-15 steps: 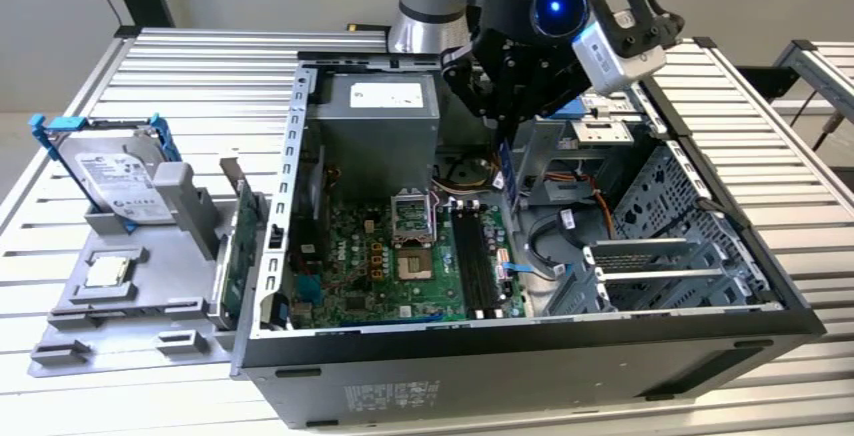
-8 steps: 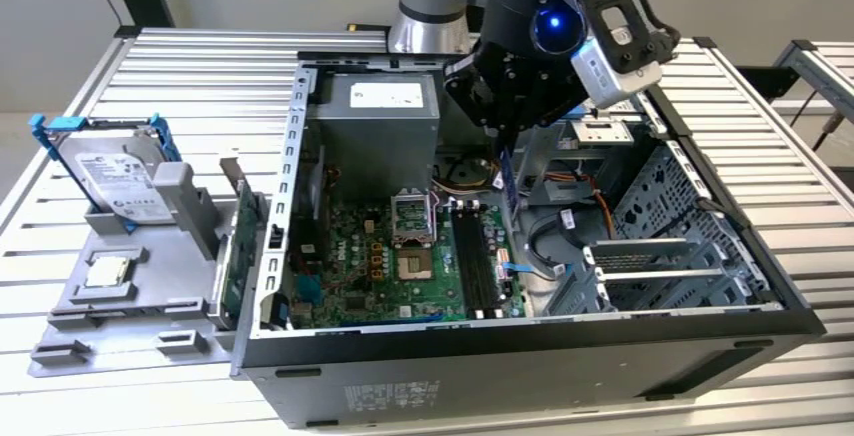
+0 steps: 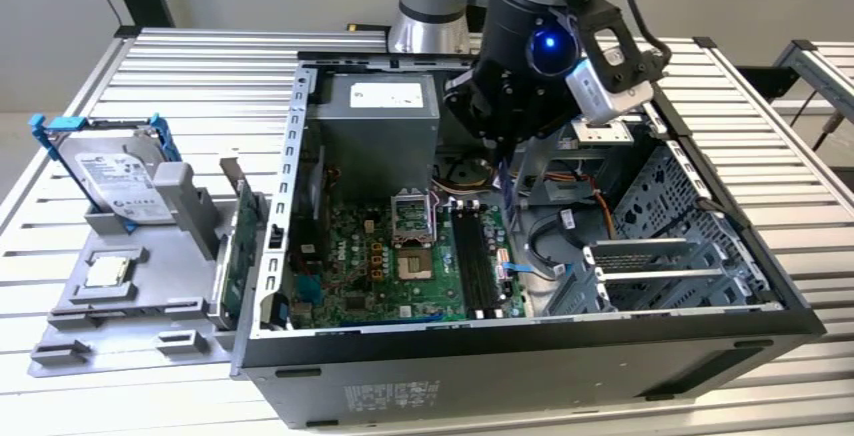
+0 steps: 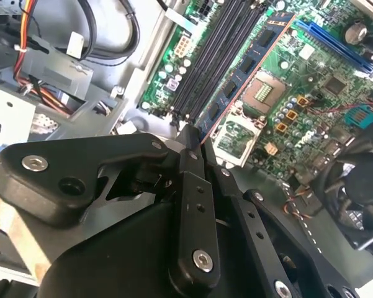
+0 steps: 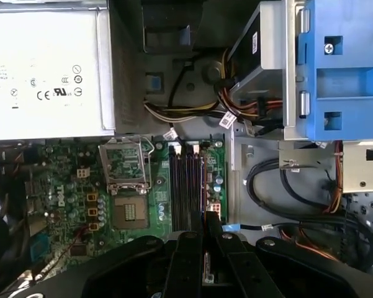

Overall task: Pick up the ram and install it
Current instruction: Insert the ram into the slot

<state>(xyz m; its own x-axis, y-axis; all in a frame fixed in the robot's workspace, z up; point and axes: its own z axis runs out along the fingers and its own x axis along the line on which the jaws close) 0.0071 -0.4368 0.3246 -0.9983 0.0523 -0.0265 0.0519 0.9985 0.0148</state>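
I read the gripper (image 4: 192,141) as closed down narrow, its fingers (image 4: 187,186) pinching one end of the ram (image 4: 248,68). That gripped end is buried behind the black finger links. The stick reaches out over the motherboard (image 4: 316,81) inside the open computer case (image 3: 534,341). Its long axis runs parallel to the black memory slots (image 4: 217,49), and it lies on the side of them away from the CPU socket (image 4: 260,93). In the first wrist view I get it nearly edge-on, probably the thin line beside the slots. I can't tell whether it touches a slot.
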